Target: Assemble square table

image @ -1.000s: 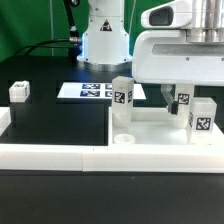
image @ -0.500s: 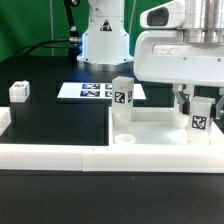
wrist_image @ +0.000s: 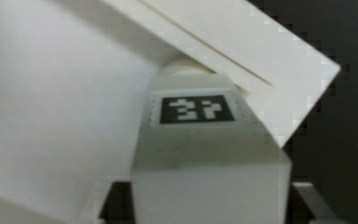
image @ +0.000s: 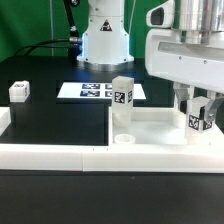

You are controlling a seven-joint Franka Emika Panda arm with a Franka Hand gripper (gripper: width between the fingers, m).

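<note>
Exterior view: gripper pinches a tagged leg, still upright on the square tabletop, as before. Another leg stands on the tabletop.
Wrist view: leg between fingers, already in its corner hole.

White top, white legs with black-white tags; marker board white, black tags; table black.

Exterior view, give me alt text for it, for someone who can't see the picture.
The gripper is closed around a white tagged leg on the square tabletop at the exterior view's right. A second leg stands upright on the tabletop. A third leg lies far left, and the marker board lies behind.
</note>
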